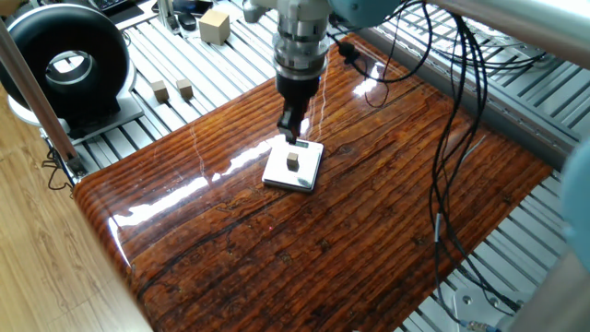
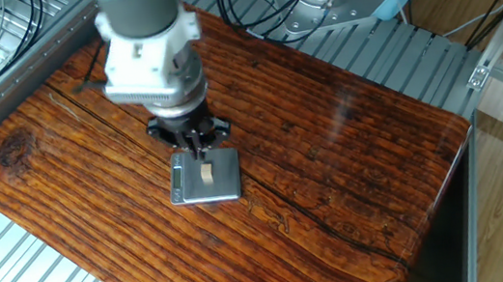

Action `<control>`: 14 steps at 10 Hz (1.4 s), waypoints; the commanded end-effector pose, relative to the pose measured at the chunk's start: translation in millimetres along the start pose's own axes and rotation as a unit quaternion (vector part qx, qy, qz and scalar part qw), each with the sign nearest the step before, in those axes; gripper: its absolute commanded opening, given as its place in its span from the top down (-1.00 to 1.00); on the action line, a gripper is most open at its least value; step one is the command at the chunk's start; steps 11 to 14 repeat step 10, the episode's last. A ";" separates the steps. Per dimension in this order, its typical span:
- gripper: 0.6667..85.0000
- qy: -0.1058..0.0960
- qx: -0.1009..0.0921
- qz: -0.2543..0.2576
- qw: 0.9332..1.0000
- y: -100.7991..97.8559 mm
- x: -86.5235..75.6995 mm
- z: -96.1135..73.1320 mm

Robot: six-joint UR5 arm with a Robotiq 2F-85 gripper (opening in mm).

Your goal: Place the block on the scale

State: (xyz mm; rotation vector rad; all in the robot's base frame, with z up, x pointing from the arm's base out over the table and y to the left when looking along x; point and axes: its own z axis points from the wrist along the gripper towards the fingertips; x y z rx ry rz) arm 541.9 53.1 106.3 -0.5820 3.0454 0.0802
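Observation:
The tiny light-brown block [image 1: 291, 162] rests on the white scale [image 1: 304, 175] in the middle of the wooden table; it also shows in the other fixed view [image 2: 207, 173] on the scale [image 2: 224, 176]. My gripper [image 1: 293, 130] hangs just above the block, apart from it and holding nothing. In the other fixed view the gripper [image 2: 199, 144] is above the scale's far edge. Its fingers look slightly parted.
Two small wooden cubes [image 1: 171, 89] and a larger pale beige cube [image 1: 214, 26] sit on the metal slats at the back left, beside a black round device [image 1: 66, 66]. Cables [image 1: 452, 111] hang over the table's right side.

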 end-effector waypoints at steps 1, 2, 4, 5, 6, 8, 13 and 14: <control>0.99 -0.050 0.026 0.097 0.994 21.0 -26.0 -23.8; 0.99 -0.069 0.042 0.109 0.991 24.8 -35.5 -26.2; 0.99 -0.108 0.017 0.154 0.982 46.8 -58.2 -29.6; 0.99 -0.107 0.023 0.171 0.979 43.5 -59.3 -29.9; 0.99 -0.085 0.047 0.176 0.980 32.5 -46.0 -28.1; 0.99 -0.046 0.061 0.220 0.973 28.0 -23.5 -26.5; 0.99 -0.047 0.061 0.237 0.968 27.8 -21.1 -28.5; 0.99 -0.047 0.061 0.237 0.968 27.8 -21.1 -28.5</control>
